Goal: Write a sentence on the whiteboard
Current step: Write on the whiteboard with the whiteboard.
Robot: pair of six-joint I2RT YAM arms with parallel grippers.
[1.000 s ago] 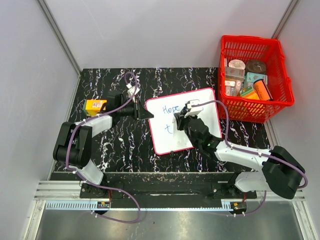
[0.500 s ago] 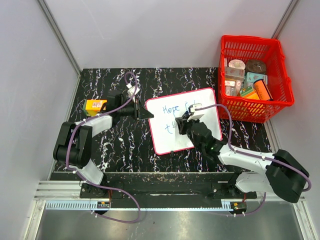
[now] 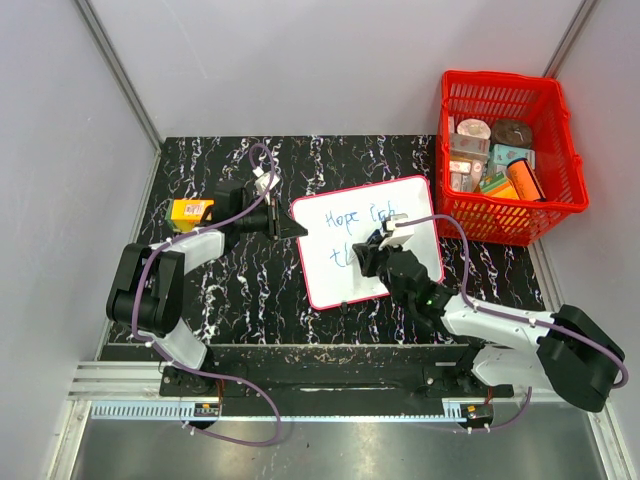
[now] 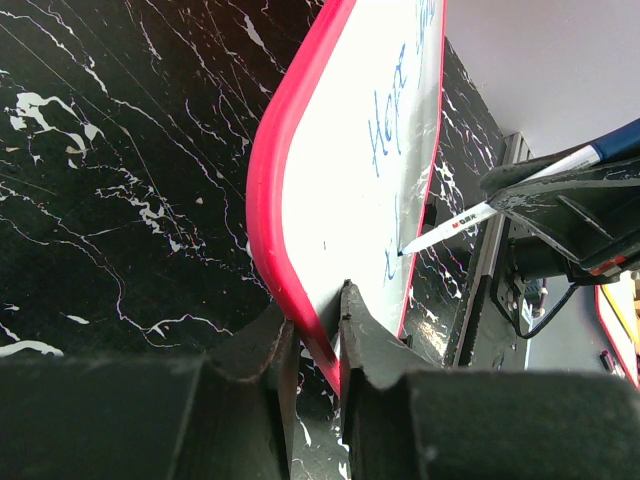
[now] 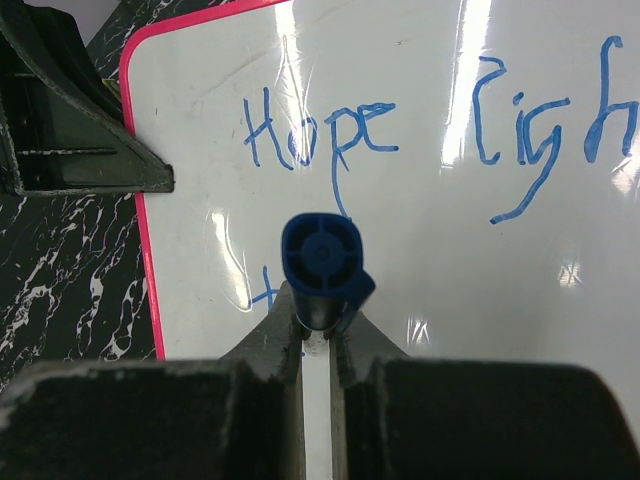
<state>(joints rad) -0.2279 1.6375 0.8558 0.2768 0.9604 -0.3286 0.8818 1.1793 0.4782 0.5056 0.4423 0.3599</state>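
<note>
I am working over a black counter (image 3: 250,290) veined in white. Pale grey walls (image 3: 330,60) are enclosing it on three sides, aluminium posts (image 3: 115,75) are running along their seams, and soft light is falling evenly.

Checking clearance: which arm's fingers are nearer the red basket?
Right. The right fingers, shut on the marker, are over the middle of the whiteboard. The left fingers clamp its edge farthest from the red basket.

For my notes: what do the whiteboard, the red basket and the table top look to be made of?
The whiteboard: glossy coated panel, judging by the light streaks, in a smooth red-pink frame, probably plastic. The basket: moulded red plastic, with an open lattice wall. The table top: black with white veins, marble look; stone or printed laminate, cannot tell.
</note>
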